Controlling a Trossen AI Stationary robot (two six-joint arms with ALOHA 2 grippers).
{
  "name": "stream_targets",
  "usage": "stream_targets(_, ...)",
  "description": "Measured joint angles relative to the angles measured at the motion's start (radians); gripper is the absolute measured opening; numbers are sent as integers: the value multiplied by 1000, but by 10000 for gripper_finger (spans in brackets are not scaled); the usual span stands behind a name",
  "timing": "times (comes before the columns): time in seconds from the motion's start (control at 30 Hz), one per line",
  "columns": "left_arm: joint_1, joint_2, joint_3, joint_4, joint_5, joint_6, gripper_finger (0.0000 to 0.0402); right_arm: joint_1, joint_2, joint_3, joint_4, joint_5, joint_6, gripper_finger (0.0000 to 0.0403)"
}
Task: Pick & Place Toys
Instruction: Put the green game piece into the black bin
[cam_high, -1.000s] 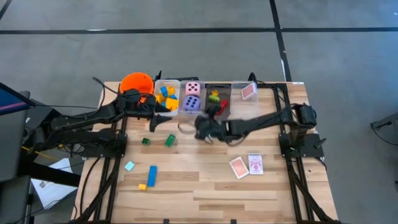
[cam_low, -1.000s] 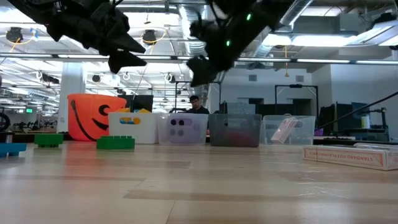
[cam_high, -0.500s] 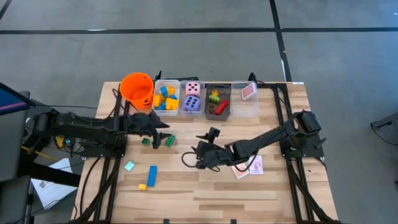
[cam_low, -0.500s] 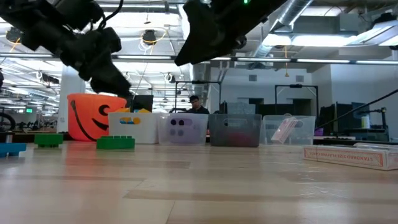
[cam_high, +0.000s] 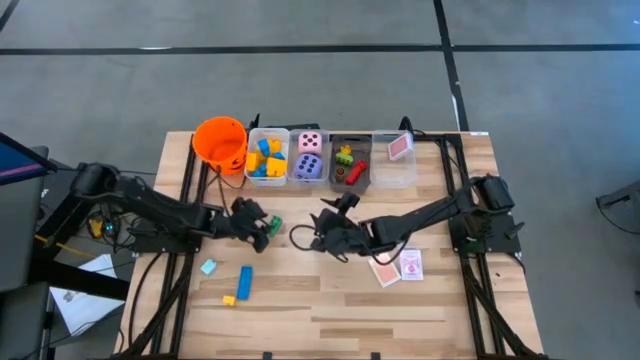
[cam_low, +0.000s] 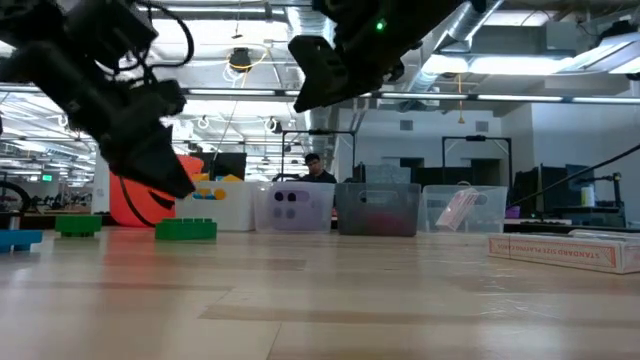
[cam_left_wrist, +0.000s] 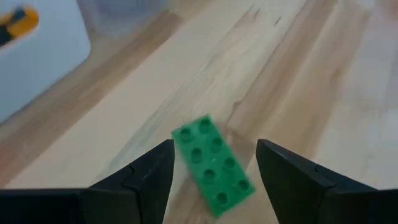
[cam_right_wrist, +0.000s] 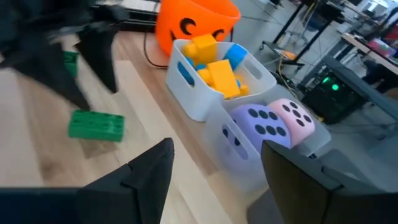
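A green block (cam_left_wrist: 213, 163), flat and studded, lies on the desk (cam_high: 320, 300) just in front of the left end effector (cam_high: 262, 229), framed between its two spread fingers (cam_left_wrist: 146, 177) and not touched by them. A smaller green block (cam_high: 234, 227) sits beside that arm, hidden in the high view. Nearer the front edge lie a pale cyan block (cam_high: 208, 266), a long blue block (cam_high: 245, 280) and a small yellow one (cam_high: 229, 299).

The desk is pale wood planking with a visible grain, set on a grey floor. Along its far side stands a row: an orange bucket (cam_high: 220, 143) with a face on it, a white bin (cam_high: 266, 158) of yellow and blue blocks, a clear bin (cam_high: 309, 157) with a pink die (cam_high: 311, 142) and a purple die (cam_high: 309, 166), a grey bin (cam_high: 350, 163) with red and green pieces, and a clear bin (cam_high: 394, 160) with a card (cam_high: 399, 148). Two more cards (cam_high: 398, 267) lie flat near the right arm.

The right end effector (cam_high: 322, 232) hangs above mid-desk, fingers apart and empty. Beyond is an open workshop with ceiling lights, and a person (cam_low: 315, 167) far behind the bins.
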Motion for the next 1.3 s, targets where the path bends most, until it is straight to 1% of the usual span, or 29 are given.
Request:
stream_targets(0.17, -2, 115, 0, 52, -17, -5, 221, -23, 1, -28, 9, -23, 34, 238)
stream_targets(0.43, -2, 242, 1, 171, -11, -12, 221, -28, 1, -28, 38, -25, 36, 238)
stream_targets(0.53, -2, 292, 1, 183, 0, -52, 221, -28, 1, -28, 37, -25, 35, 238)
stream_targets(0.7, -3, 350, 5, 200, -20, -110, 221, -28, 1, -28, 35, -26, 35, 238)
stream_targets(0.8, -2, 349, 5, 197, -20, -103, 214, -28, 1, -28, 35, -51, 35, 238)
stream_targets(0.87, -2, 335, 3, 196, -14, -76, 198, -28, 1, -28, 35, -59, 38, 238)
stream_targets(1.0, -1, 299, -1, 187, 1, -29, 135, -28, 1, -28, 35, -60, 41, 238)
stream_targets(1.13, -2, 261, -1, 186, 36, 30, 133, -28, 1, -28, 35, -63, 40, 238)
stream_targets(1.23, -2, 219, -1, 208, 90, 102, 133, -28, 1, -28, 35, -63, 5, 238)
stream_targets(1.3, -1, 178, -1, 225, 145, 144, 133, -27, 1, -28, 38, -63, -43, 238)
